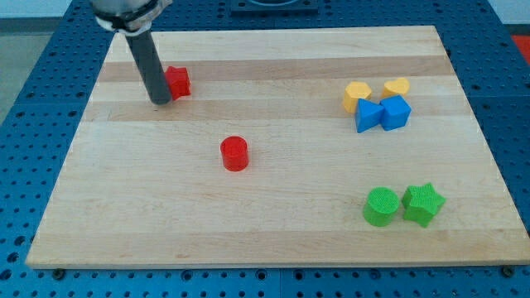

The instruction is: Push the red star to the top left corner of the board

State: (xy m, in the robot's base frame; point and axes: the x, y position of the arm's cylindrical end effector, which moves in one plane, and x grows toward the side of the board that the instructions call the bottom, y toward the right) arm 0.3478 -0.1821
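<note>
Camera view, pale wooden board (273,223), blue pegboard table (33,91)

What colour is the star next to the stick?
Red. The star sits against my tip, on its right in the camera view.

Pale wooden surface (273,240), smooth and matt, grain running in strips. Matt plastic-looking red star (177,81). Dark, dull rod ending at my tip (161,102).

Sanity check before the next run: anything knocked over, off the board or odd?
Nothing stands out. All blocks sit flat on the board; my tip touches the red star on its left side.
</note>
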